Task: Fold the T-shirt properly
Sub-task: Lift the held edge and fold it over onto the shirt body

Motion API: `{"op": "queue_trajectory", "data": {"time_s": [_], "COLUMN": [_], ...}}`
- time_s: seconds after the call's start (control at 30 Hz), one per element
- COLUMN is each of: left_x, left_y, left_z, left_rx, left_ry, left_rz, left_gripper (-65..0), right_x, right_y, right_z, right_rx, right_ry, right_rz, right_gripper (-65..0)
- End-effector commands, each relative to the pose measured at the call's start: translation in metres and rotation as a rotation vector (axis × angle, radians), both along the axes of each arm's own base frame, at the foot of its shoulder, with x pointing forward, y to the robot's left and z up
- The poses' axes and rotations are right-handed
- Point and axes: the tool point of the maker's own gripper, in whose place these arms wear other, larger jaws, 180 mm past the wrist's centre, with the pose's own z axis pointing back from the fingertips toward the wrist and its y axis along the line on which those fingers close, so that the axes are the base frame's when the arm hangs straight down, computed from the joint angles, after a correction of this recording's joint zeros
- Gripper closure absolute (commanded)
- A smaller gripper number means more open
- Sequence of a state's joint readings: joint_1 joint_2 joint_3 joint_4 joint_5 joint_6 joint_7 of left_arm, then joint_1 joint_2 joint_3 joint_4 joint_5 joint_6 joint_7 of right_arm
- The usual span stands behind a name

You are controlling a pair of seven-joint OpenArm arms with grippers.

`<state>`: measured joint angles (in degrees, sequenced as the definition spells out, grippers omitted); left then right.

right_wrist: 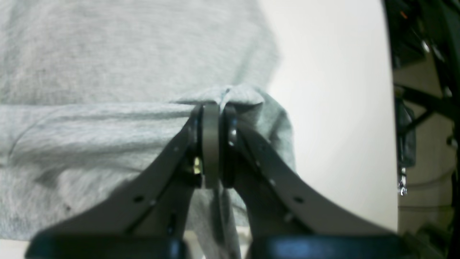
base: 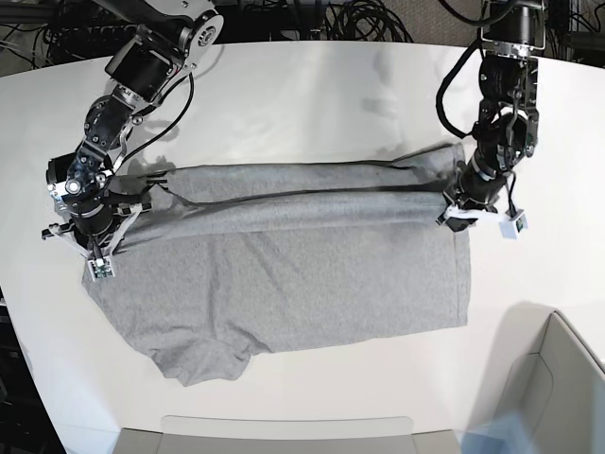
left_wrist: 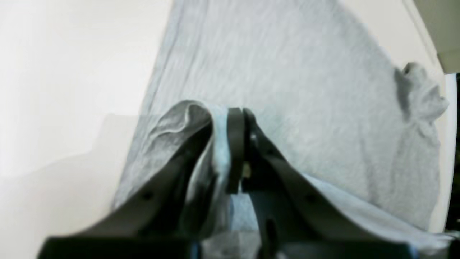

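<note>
The heather-grey T-shirt [base: 302,284] lies plain side up across the white table. Its far edge is raised into a long taut fold between my two grippers. My left gripper [base: 460,210], on the right of the base view, is shut on that fold's right end. The left wrist view shows its jaws [left_wrist: 239,118] pinched on a bunch of the T-shirt [left_wrist: 287,72]. My right gripper [base: 106,244], on the base view's left, is shut on the fold's left end. The right wrist view shows its jaws [right_wrist: 215,111] closed on the T-shirt [right_wrist: 107,54]. One sleeve [base: 194,359] sticks out at the near left.
The white table [base: 312,95] has a rounded edge. A grey tray rim [base: 284,435] sits at the near edge and a pale box [base: 558,388] at the near right. Cables [base: 359,19] run behind the table. Dark frame parts [right_wrist: 424,108] stand beside the table.
</note>
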<state>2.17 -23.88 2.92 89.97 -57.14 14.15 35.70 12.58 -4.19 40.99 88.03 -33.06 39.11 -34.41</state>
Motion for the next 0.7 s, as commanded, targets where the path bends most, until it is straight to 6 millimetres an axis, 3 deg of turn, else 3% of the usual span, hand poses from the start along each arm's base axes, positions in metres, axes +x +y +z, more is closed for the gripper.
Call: {"op": "queue_trajectory", "data": {"time_s": [0.0,0.17,0.47,0.5,0.6,0.67], "left_x": [0.014,0.025,0.029,0.028,0.027,0.029], "left_y": [0.007,0.017,0.019,0.019,0.018,0.016], "left_z": [0.013,0.002,0.0,-0.001,0.0,0.011], "left_rx": [0.014,0.011,0.007,0.007,0.006,0.009], "left_ry": [-0.04,-0.008,-0.001,0.001,-0.002,-0.033], "left_rz": [0.006,0.033,0.041,0.04,0.038,0.032], "left_gripper": [0.0,0.0,-1.0,-6.3,-19.1,-21.9], "right_x": [0.011,0.019,0.031,0.031,0.033,0.033], "right_y": [0.0,0.014,0.013,0.012,0.006,0.003], "right_z": [0.014,0.004,0.005,0.005,0.011,0.018], "right_rx": [-0.011,-0.001,0.0,-0.004,-0.012,-0.027], "right_ry": [-0.042,-0.013,-0.002,-0.001,-0.027,-0.04], "right_rz": [0.03,0.081,0.089,0.086,0.05,0.052], "right_gripper": [0.0,0.0,0.0,-1.3,-15.1,-24.6]}}
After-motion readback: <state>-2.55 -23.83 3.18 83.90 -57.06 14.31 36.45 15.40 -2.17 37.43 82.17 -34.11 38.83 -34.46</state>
